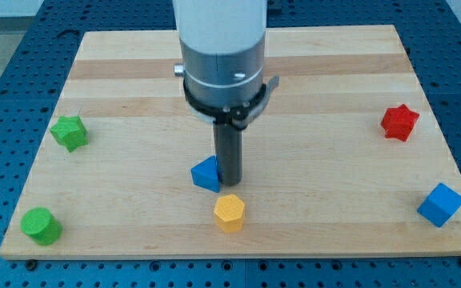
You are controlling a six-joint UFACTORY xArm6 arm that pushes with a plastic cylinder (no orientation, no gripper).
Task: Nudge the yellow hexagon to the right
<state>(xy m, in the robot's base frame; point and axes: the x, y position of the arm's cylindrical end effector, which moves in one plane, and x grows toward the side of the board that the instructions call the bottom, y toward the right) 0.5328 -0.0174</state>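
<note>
The yellow hexagon (230, 213) lies near the view's bottom, at the middle of the wooden board (310, 160). My tip (230, 184) stands just above it in the view, a small gap apart. A blue triangular block (206, 174) sits right against the tip's left side. The arm's grey and white body rises above the rod and hides part of the board behind it.
A green star block (70, 132) lies at the view's left and a green cylinder (40, 226) at the bottom left. A red star block (398, 122) lies at the right and a blue cube (440, 204) at the bottom right.
</note>
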